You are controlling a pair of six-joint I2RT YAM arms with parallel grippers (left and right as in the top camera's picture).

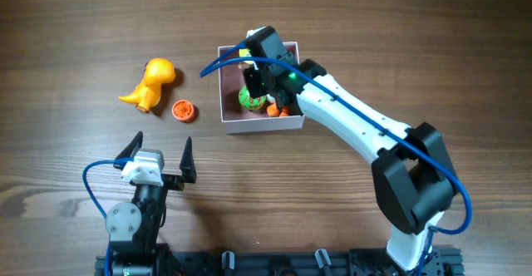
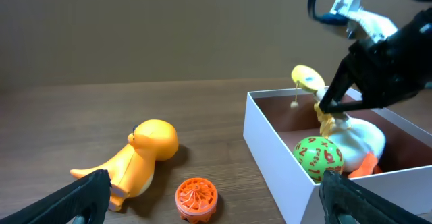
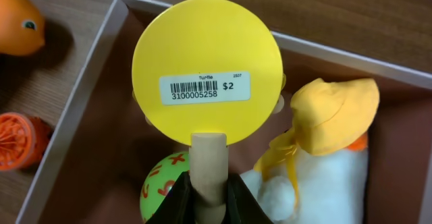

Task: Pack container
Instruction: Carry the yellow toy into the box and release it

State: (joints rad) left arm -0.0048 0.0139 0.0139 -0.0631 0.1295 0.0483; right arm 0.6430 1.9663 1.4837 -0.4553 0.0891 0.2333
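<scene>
The container, a square white box with a pinkish inside, sits at table centre; it also shows in the left wrist view and the right wrist view. Inside lie a green ball with red marks and a white plush with a yellow hat. My right gripper is shut on the wooden handle of a yellow disc toy, held above the container's inside. My left gripper is open and empty near the front edge. An orange dinosaur and an orange wheel lie left of the container.
The bare wooden table runs all round. The right arm reaches diagonally from the lower right over the container's right side.
</scene>
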